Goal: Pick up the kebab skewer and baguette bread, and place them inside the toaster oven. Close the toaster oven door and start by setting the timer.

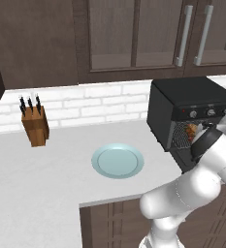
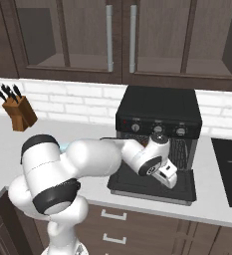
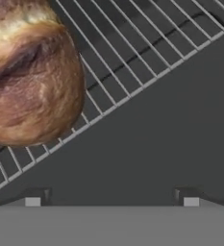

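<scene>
The toaster oven (image 2: 158, 115) sits on the white table (image 1: 46, 169) at the right of the left base view and at the centre of the right base view, a matte-black box with a row of small silver knobs (image 2: 158, 129) across its front. The toaster oven door (image 2: 152, 187) is dropped open and lies flat in front of the cavity, seen just below the centre of the right base view. The hand (image 2: 168, 175) hangs low over that open door, at the mouth of the cavity, its jaws spread wide and holding nothing. In the hand view the baguette bread (image 3: 29, 72) fills the upper left of the frame, a golden-brown rounded end with a darker slash, resting on the wire rack (image 3: 147, 53) inside the oven; the rack's front edge runs diagonally across the frame, with the dark door surface below it. In the left base view small reddish and brown pieces show inside the cavity at right of centre, likely the kebab skewer (image 1: 191, 131), though they are too small to make out clearly. A pale blue plate (image 1: 117, 161) lies on the table at the centre of the left base view, left of the oven, and a wooden knife block (image 1: 35, 125) stands at the left by the white brick wall.
</scene>
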